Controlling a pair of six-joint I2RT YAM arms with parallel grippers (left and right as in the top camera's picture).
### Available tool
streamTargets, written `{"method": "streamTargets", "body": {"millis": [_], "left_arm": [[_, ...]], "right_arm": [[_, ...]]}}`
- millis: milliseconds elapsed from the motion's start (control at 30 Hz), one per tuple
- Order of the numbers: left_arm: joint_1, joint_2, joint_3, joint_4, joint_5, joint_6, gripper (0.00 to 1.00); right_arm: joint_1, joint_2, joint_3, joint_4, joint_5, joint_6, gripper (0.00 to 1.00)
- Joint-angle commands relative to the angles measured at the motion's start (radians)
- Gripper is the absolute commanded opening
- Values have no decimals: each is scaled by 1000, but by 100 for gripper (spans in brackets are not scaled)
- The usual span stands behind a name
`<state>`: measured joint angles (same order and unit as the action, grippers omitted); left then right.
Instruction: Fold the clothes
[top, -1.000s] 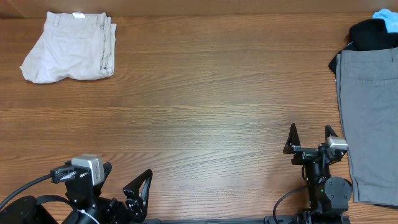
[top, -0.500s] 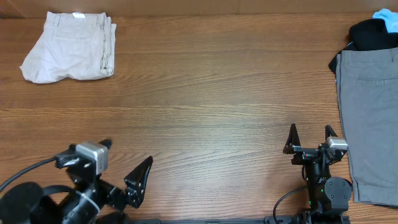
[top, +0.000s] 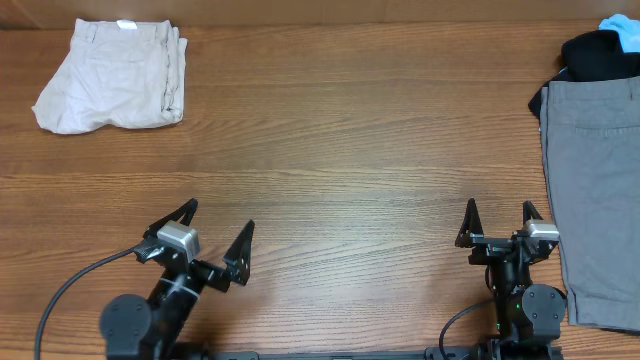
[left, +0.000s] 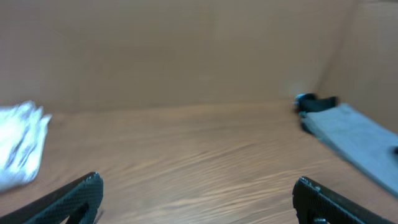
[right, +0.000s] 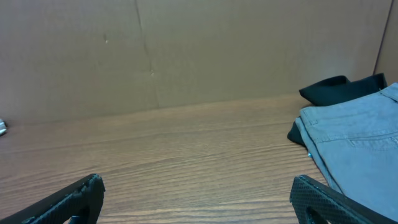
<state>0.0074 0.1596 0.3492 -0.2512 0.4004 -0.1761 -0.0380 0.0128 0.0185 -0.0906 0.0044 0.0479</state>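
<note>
The pale beige shorts (top: 110, 76) lie folded at the table's far left corner, waistband toward the back with a small white label showing. They show blurred at the left edge of the left wrist view (left: 18, 149). My left gripper (top: 218, 226) is open and empty at the front left, far from the shorts; its fingers show in its wrist view (left: 199, 193). My right gripper (top: 498, 218) is open and empty at the front right; it also shows in the right wrist view (right: 199, 193).
Grey shorts (top: 595, 200) lie flat along the right edge, just right of my right gripper, also seen in the right wrist view (right: 354, 137). A black garment (top: 598, 55) and a blue item (top: 622, 32) sit at the far right corner. A brown wall backs the table.
My left arm has swung down and away from the front left edge, its open fingers now pointing toward the table's back. The right arm and the clothes have not moved.
</note>
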Motion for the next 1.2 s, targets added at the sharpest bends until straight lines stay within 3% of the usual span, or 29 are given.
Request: {"method": "streamTargets", "body": {"millis": [0, 367, 600, 667, 1167], "left_arm": [[-9, -53, -104, 92, -146, -53, 100], [-8, -157, -342, 303, -333, -9, 100], [-6, -157, -345, 243, -335, 166, 100], [-6, -157, -345, 171, -346, 159, 100], [25, -155, -344, 177, -359, 188, 100]], "right_arm": [[-3, -10, -11, 7, 5, -8, 100], [-3, -10, -11, 7, 5, -8, 100], [-3, -10, -11, 7, 5, -8, 100], [-3, -10, -11, 7, 5, -7, 100], [-3, -10, -11, 7, 5, -7, 100]]}}
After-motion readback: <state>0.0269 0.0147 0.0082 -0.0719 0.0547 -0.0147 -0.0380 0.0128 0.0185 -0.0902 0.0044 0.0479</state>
